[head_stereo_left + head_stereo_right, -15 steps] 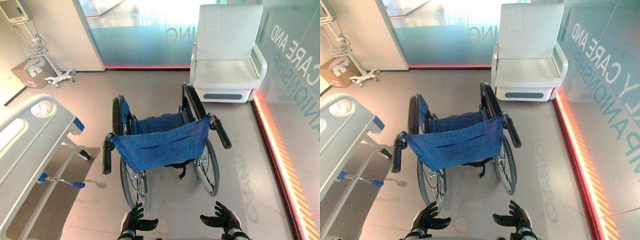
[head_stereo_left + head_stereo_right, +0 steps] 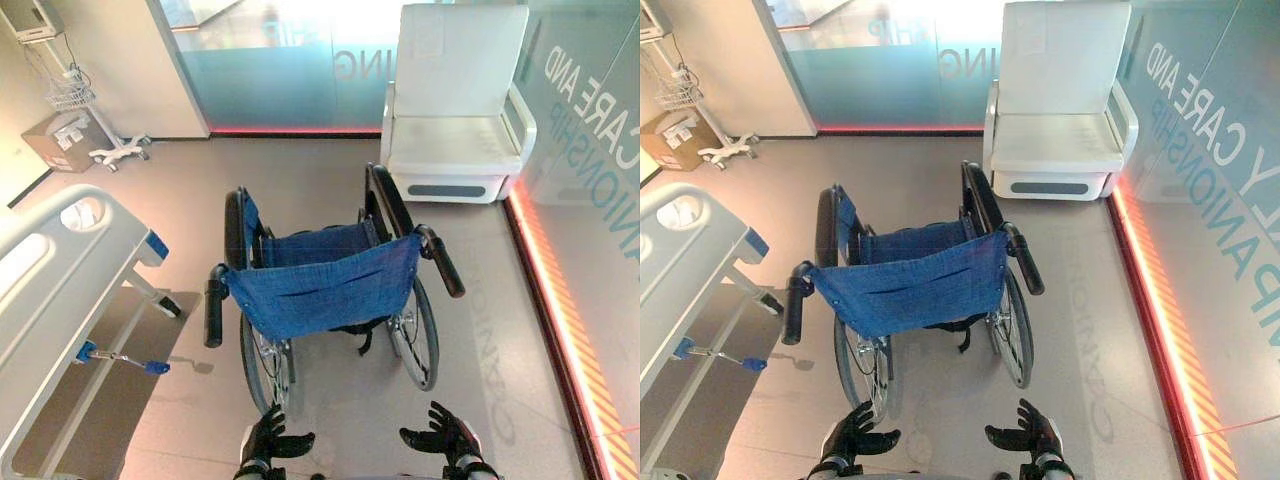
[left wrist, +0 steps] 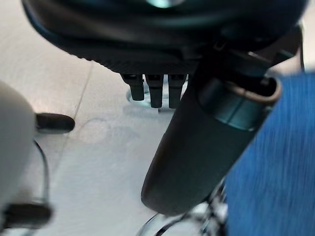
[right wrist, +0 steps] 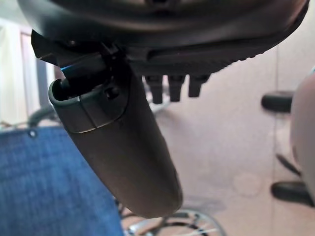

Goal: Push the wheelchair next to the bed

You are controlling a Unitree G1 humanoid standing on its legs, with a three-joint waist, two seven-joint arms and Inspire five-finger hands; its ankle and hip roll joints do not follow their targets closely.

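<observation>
Wheelchair [image 2: 325, 285] stood directly ahead of both hands, backrest facing them and bed [image 2: 50, 270] to its left; left hand [image 2: 270, 440] and right hand [image 2: 440, 437] hung open and empty, short of the push handles [image 2: 214, 305], the left one nearer.

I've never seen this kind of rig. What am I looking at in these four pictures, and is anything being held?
A humanoid robot looks down through two head cameras side by side, so the two wide pictures show one scene. Its dark left hand and right hand are open and hold nothing, behind a wheelchair with a blue cloth back. A bed stands on the robot's left, a white armchair beyond. The two close pictures come from wrist cameras: each shows its own hand's thumb beside that blue cloth.
</observation>
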